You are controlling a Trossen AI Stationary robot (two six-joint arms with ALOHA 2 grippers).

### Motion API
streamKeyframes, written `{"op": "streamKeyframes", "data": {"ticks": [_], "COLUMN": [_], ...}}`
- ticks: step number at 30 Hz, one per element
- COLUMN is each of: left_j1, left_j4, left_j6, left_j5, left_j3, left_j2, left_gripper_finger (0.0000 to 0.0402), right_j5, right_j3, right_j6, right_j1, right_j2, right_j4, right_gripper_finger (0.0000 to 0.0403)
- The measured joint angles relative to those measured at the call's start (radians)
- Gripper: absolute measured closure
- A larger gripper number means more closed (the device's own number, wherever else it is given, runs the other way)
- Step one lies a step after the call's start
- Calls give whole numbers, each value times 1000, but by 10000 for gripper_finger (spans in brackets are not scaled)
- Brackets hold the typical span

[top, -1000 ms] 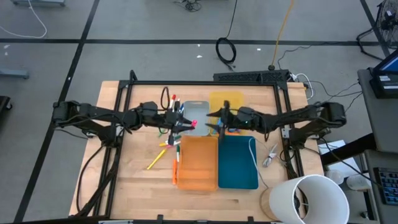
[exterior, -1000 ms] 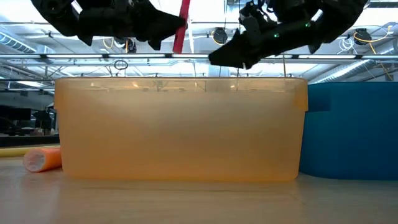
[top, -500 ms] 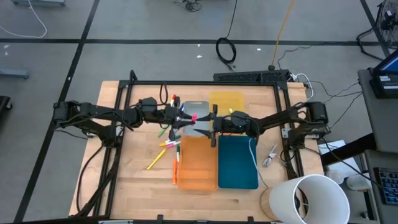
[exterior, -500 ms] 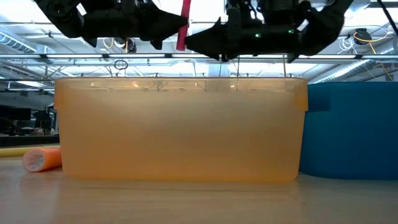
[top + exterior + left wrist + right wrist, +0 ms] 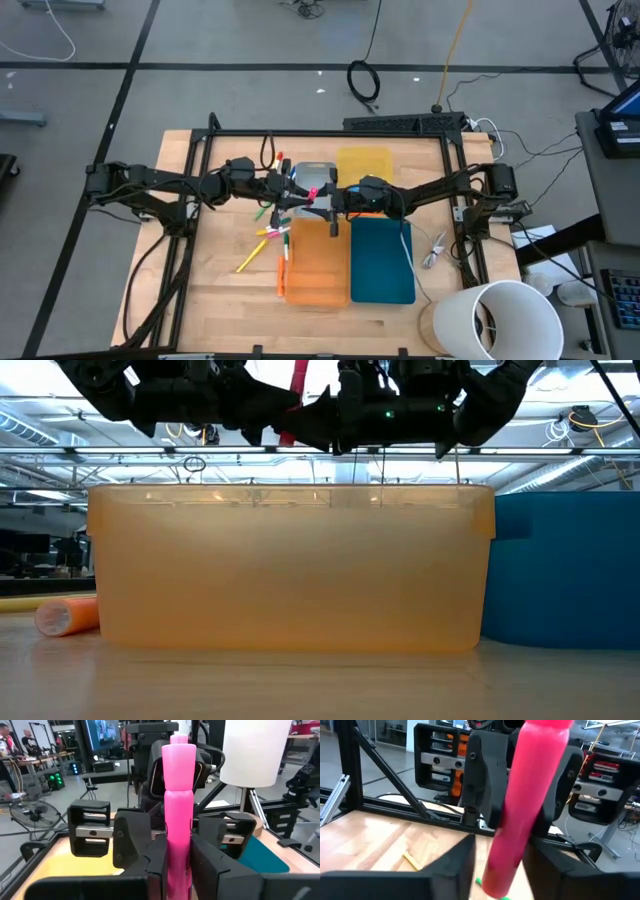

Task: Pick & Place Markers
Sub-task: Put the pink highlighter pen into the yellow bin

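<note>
Since a second ago the right gripper (image 5: 322, 200) has crossed from over the yellow flat plastic tray (image 5: 364, 160) to meet the left gripper (image 5: 296, 196) at the table's centre. Below them, toward six o'clock, sit the translucent orange plastic bin (image 5: 317, 262) and the dark blue tray (image 5: 382, 262). The left gripper is clamped on the upright pink marker (image 5: 178, 815); the right's fingers straddle it, half-closed. Other loose coloured markers (image 5: 268, 232) lie at eight o'clock. If the left lets go before the right grips, the marker likely falls.
</note>
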Motion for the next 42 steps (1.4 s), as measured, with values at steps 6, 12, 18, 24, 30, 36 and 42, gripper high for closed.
{"op": "streamKeyframes", "data": {"ticks": [6, 12, 18, 24, 30, 36, 42], "left_j1": [-3, -34, -108, -178, -216, -219, -216], "left_j4": [-10, -45, -226, -330, -597, -849, -925], "left_j6": [12, -79, 55, 23, -67, -279, -358], "left_j5": [3, -120, -508, -592, -749, -828, -907], "left_j3": [0, 0, 17, 28, 28, 27, 26], "left_j2": [0, -4, -109, -239, -351, -354, -299], "left_gripper_finger": [310, 253, 171, 101, 81, 80, 80], "right_j5": [1, 9, 106, 132, 133, 252, 403], "right_j3": [0, 0, 2, -2, -2, -1, -1], "right_j6": [-15, -31, -52, -77, 5, 111, 246], "right_j1": [0, -1, -3, 1, 2, -7, -8], "right_j2": [0, 0, -27, -138, -261, -360, -381], "right_j4": [9, -28, -121, -352, -595, -892, -1158], "right_gripper_finger": [354, 354, 354, 354, 354, 354, 354]}}
